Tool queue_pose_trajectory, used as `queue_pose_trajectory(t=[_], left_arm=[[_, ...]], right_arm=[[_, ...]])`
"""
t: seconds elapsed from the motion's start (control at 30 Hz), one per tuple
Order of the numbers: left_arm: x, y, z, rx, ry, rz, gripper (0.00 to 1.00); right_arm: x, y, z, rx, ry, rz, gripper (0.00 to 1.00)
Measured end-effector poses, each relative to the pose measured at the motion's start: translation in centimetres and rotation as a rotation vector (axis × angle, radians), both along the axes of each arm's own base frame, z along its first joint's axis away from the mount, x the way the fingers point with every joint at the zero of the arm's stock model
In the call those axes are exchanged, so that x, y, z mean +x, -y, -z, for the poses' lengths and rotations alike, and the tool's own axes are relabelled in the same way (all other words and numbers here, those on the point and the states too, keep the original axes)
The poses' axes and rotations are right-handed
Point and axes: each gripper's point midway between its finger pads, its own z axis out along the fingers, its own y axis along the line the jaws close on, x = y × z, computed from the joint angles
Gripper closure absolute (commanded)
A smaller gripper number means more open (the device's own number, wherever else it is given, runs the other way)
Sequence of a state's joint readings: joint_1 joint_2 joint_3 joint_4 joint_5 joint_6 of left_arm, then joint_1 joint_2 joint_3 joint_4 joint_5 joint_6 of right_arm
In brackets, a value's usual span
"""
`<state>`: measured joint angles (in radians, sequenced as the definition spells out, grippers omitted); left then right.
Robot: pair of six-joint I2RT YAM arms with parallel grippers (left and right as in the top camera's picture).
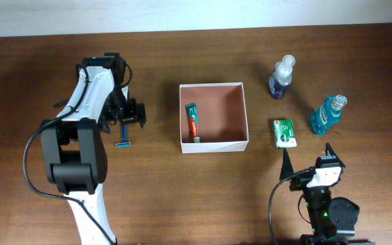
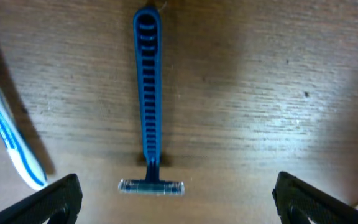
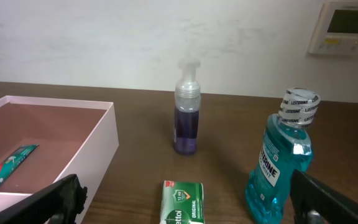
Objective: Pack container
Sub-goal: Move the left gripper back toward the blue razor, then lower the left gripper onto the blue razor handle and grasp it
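The container (image 1: 211,147), a square white-walled box with a reddish-brown inside, sits mid-table and holds a toothpaste tube (image 1: 193,121) along its left wall. A blue razor (image 1: 123,133) lies on the wood to its left. My left gripper (image 1: 128,116) hovers over the razor (image 2: 149,106) and stands open (image 2: 176,202), the blade head between the fingers and untouched. My right gripper (image 1: 308,158) stands open near the front edge (image 3: 185,190), facing the green soap box (image 3: 182,202). In that view the container (image 3: 98,143) is at left with the toothpaste (image 3: 8,165) inside.
A purple pump bottle (image 1: 282,77) and a teal mouthwash bottle (image 1: 328,114) stand right of the container, the green soap box (image 1: 285,133) lies in front of them. A white-and-blue stick (image 2: 8,140) lies left of the razor.
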<state>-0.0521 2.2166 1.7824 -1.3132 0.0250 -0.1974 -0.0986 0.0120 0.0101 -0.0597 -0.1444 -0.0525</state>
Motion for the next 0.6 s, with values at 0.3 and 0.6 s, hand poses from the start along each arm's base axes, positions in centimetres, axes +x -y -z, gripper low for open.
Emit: queue_pose_trajectory(t=[0.3, 0.6], left_arm=[[0.3, 0.0, 1.3, -0.007, 0.022, 0.022, 0.01], [1.5, 0.1, 1.8, -0.009, 0.076, 0.025, 0.01]], right_arm=[[0.0, 0.0, 0.0, 0.0, 0.0, 0.0, 0.02], [0.0, 0.0, 0.0, 0.0, 0.0, 0.0, 0.02]])
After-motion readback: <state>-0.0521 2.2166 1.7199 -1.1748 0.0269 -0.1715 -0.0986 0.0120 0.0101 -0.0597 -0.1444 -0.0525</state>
